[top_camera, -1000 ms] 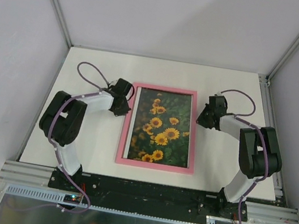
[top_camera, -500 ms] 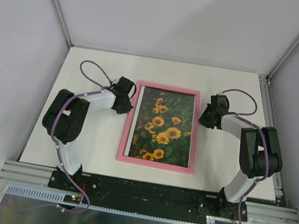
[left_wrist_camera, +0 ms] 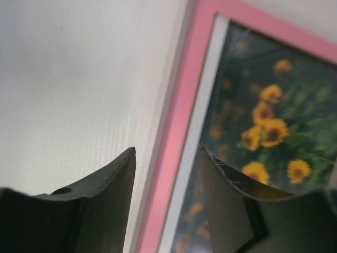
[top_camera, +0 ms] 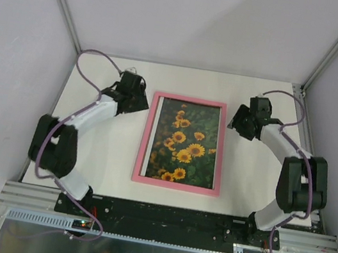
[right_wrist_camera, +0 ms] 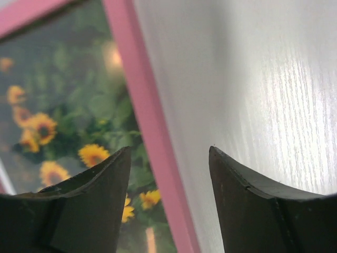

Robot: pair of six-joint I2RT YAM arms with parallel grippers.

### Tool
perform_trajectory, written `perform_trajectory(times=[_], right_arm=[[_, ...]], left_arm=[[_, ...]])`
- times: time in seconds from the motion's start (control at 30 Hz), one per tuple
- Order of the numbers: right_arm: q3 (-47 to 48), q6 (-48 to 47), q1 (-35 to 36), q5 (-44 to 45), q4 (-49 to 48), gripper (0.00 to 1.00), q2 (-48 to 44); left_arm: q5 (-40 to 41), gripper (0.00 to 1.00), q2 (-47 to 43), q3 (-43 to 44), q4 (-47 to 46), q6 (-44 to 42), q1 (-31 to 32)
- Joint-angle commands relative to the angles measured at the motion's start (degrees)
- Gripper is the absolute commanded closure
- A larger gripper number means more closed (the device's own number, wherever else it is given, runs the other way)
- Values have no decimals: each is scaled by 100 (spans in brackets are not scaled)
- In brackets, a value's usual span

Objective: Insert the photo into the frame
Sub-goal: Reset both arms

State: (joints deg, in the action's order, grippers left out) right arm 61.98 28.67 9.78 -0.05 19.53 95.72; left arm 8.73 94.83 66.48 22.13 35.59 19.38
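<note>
**Both pincers open beside the framed photo**

The frame [top_camera: 146, 137] lies flat in the middle of the tabletop [top_camera: 248, 179], pink side up. The photo [top_camera: 185, 143] sits inside it with the sunflowers facing up, and a thin white border shows along its left side.

My left arm reaches forward with the elbow out to the left. My left pincer [top_camera: 136, 98] is near the far left corner of the frame and points down toward it. My right arm mirrors this pose, and my right pincer [top_camera: 240, 122] is near the far right corner.

On both pincers the fingers [left_wrist_camera: 105, 211] stand apart and hold nothing. In each wrist view the pink edge shows in the gap between them. The tips do not touch the frame.
</note>
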Motion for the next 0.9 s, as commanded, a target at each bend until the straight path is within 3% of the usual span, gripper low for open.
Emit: perform_trajectory(times=[0.0,0.07,0.17,0.33,0.5,0.87], right_arm=[[326,-175,132,-142,330,33,-981],[316,-275,255,-157,453,30,-1270],[214,-376,497,-107,540,24,-1705],[-305,-297,792,-13,452,18,-2687],[-1068,-168,1074,204,241,12,-3586],[-1260,-257,1034,324,241,10,-3888]], left_arm=[[-395,36,-1122,23,31,-676,-28],[-618,14,-1660,-184,40,-876,-30],[-773,2,-2391,-577,45,-1060,-30],[-708,0,-3430,-1165,44,-1100,-30],[-822,0,-3809,-1338,58,-1119,-30],[-1089,0,-3945,-1499,56,-1190,-30]])
